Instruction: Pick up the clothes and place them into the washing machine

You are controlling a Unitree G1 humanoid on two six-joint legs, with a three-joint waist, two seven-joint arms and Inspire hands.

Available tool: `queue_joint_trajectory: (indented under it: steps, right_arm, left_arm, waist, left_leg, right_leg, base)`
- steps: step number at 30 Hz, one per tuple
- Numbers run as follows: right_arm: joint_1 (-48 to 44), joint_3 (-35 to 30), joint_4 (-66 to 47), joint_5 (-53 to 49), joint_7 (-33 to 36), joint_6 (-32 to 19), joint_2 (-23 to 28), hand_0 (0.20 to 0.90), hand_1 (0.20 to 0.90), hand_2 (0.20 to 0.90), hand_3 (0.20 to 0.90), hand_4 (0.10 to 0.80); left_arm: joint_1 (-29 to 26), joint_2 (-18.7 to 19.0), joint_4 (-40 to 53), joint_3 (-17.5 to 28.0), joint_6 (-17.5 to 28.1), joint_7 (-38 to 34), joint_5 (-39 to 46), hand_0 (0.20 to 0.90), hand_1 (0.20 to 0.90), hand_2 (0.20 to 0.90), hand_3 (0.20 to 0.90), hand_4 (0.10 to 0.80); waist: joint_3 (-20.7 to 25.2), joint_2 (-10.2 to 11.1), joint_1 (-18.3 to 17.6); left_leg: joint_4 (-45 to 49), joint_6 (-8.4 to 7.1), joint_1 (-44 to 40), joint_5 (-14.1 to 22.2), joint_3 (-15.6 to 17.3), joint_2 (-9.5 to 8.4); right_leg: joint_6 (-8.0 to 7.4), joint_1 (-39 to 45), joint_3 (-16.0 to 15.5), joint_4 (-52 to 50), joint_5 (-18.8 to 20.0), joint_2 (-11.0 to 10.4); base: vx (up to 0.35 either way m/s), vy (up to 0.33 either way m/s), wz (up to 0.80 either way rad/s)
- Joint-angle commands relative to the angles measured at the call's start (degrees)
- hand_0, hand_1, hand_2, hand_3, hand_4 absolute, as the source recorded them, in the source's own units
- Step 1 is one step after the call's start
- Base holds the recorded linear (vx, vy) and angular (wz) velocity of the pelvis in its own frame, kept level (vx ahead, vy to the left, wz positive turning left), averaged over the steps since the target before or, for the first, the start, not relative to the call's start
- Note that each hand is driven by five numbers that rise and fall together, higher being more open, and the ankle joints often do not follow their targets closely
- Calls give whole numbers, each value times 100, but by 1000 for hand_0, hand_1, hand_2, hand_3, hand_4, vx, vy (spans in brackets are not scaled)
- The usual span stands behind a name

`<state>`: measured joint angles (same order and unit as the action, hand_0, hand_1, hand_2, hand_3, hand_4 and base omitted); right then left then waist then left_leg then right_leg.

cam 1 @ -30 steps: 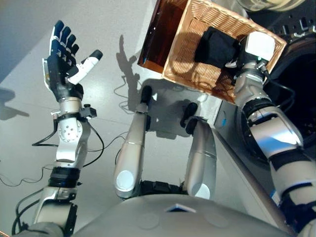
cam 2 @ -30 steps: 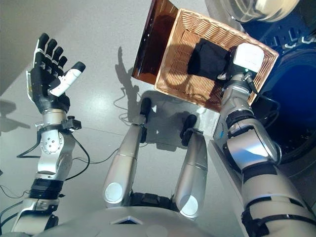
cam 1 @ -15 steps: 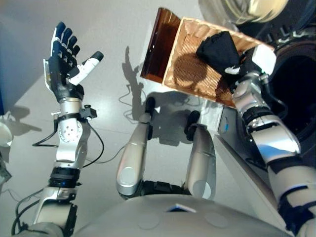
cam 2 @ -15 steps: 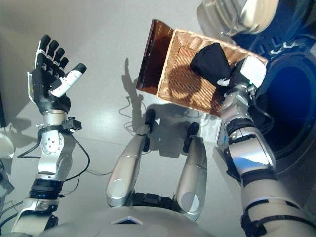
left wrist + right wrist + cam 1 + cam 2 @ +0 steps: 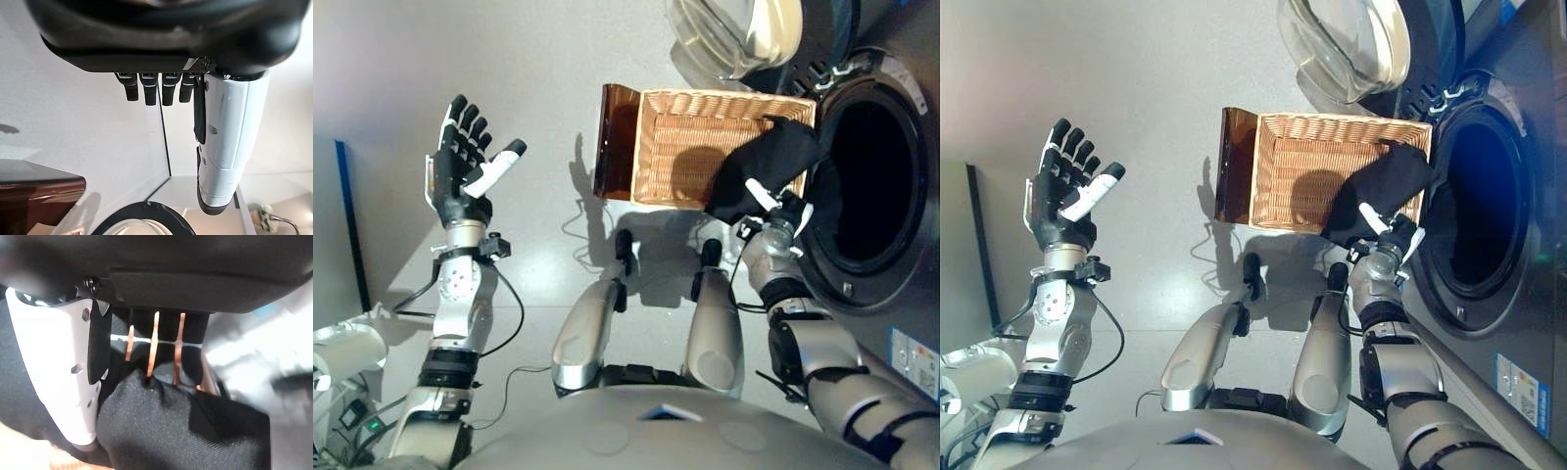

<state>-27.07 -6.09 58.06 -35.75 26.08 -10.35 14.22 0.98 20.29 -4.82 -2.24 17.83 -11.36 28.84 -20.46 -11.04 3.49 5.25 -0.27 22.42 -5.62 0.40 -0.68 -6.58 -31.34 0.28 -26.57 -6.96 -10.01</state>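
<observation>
A black garment hangs over a tan woven wicker basket with a glossy dark brown end panel. The washing machine is dark grey, its drum opening black. The floor is pale grey. Each dark robot hand, left and right, has a white thumb cover.

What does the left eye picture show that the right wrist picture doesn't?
The left eye view shows the whole scene: the wicker basket, the washing machine with its round opening, its glass door swung open above, and the left hand raised open, holding nothing. Only the right wrist view shows from close up how the fingers curl onto the black cloth, with the white-covered thumb beside it. Both show the right hand gripping that cloth, held between basket and machine opening.
</observation>
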Motion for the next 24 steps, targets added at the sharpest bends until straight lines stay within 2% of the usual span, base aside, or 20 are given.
queue_joint_trajectory:
  steps: [1, 3, 4, 5, 11, 18, 24]
  right_arm:
    - [121, -168, -577, -1576, -745, -1196, -203, 200, 200, 200, 200, 300]
    - [280, -585, -818, -2823, -1307, -1602, -581, 200, 200, 200, 200, 300]
    - [289, -586, -809, -2846, -1332, -1607, -579, 200, 200, 200, 200, 300]
    - [253, -788, -912, -3332, -1513, -1767, -739, 200, 200, 200, 200, 300]
    - [-48, -1165, -1024, -4063, -1667, -2189, -725, 200, 200, 200, 200, 300]
    - [-550, -1684, -1363, -3793, -1024, -2739, -184, 200, 200, 200, 200, 300]
    - [-1025, -1957, -1537, -3030, -321, -2796, 903, 200, 200, 200, 200, 300]
  left_arm:
    - [-35, -68, -19, 230, 626, 25, 179, 900, 900, 900, 900, 800]
    - [29, -210, -81, 176, 632, 126, 314, 900, 900, 900, 900, 800]
    - [33, -205, -83, 172, 634, 129, 318, 900, 900, 900, 900, 800]
    - [44, -249, -117, 141, 634, 149, 361, 900, 900, 900, 900, 800]
    - [30, -314, -1, 5, 707, 234, 540, 900, 900, 900, 900, 800]
    - [102, -200, 331, -82, 724, 200, 406, 900, 900, 900, 900, 800]
    - [141, -54, 458, -57, 762, 260, 338, 900, 900, 900, 900, 800]
  waist:
    - [615, -56, -43]
    - [667, -154, -98]
    - [671, -152, -95]
    - [696, -196, -103]
    - [821, -368, -44]
    - [907, -533, 8]
    - [998, -682, 47]
  left_leg:
    - [517, -379, 49, 738, -80, -136]
    - [510, -383, -2, 780, -61, -132]
    - [508, -384, -6, 781, -63, -132]
    - [501, -384, -13, 788, -66, -137]
    - [431, -386, -61, 789, -83, -140]
    - [360, -387, -111, 783, -82, -155]
    - [324, -389, -146, 787, -50, -171]
  right_leg:
    - [10, 262, -52, 844, 202, 39]
    - [13, 291, -40, 842, 154, 36]
    - [14, 296, -42, 843, 153, 36]
    - [12, 306, -39, 837, 134, 36]
    - [0, 348, -38, 882, 109, 4]
    - [-13, 384, -3, 921, 76, 0]
    - [-41, 361, 26, 911, 55, -34]
  base:
    - [0, 0, 0]
    - [27, 22, -5]
    - [32, 19, -9]
    - [13, 9, -6]
    - [12, 4, 0]
    - [0, 0, 0]
    - [0, 4, 0]
